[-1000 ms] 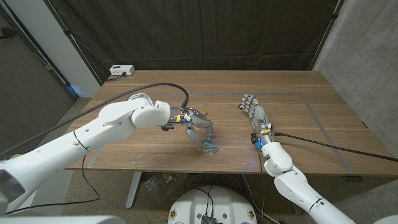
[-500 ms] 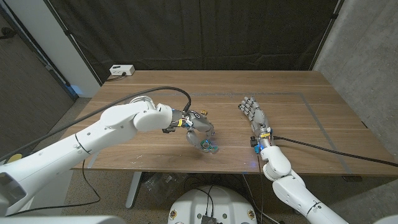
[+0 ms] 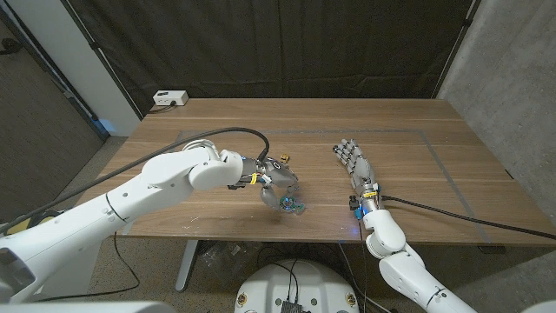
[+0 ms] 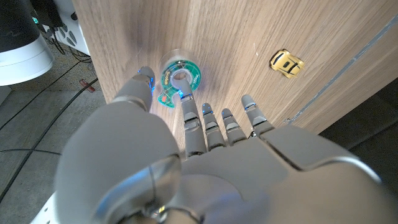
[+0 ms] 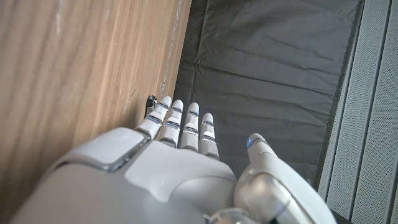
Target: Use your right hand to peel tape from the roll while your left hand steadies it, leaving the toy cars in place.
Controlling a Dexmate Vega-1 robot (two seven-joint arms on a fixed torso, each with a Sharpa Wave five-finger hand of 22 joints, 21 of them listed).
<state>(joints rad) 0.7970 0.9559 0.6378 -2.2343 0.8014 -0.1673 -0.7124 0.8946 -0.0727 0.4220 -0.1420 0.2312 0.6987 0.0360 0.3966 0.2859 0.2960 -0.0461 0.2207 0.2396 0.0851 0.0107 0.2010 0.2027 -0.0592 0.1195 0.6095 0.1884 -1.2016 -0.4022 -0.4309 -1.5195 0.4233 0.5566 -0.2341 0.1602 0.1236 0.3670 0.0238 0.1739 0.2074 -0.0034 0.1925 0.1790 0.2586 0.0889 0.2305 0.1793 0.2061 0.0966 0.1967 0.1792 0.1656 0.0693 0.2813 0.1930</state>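
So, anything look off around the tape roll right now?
One thing: the tape roll sits very close to the table's near edge, under the left hand, with a finger at its core. The yellow toy car sits clear of it. The right hand waits apart.

A wooden counter (image 3: 417, 187) stands before a black curtain (image 3: 287, 43). At its far left corner sits a small white box (image 3: 170, 98) (a cable trails from it).
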